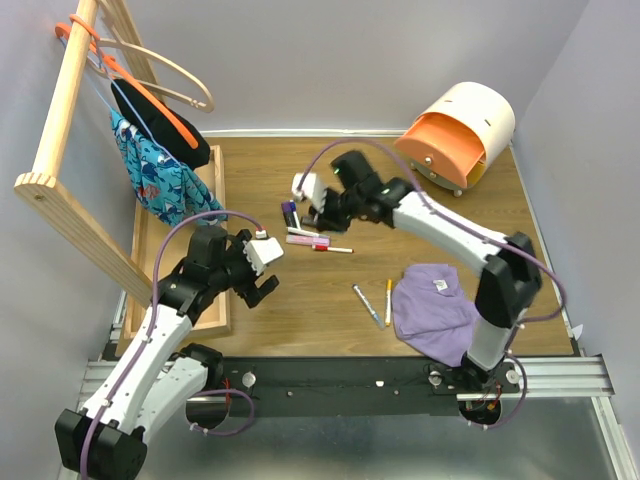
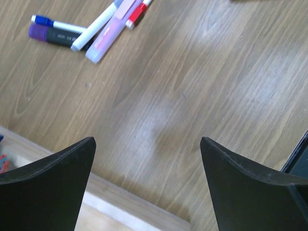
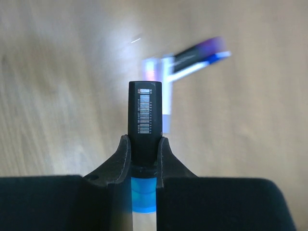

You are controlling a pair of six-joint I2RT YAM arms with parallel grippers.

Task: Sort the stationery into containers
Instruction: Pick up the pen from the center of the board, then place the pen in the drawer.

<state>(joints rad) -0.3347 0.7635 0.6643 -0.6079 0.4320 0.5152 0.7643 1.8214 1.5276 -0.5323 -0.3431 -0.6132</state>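
A black marker (image 3: 144,103) is pinched between the fingers of my right gripper (image 3: 144,140) above the table (image 3: 53,96), while my left gripper (image 2: 147,140) hangs spread wide.

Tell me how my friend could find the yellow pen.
On the wooden table, find the purple cloth on the right. Two thin pens lie just left of it. The yellow pen is the one closer to the cloth; the blue pen lies farther left.
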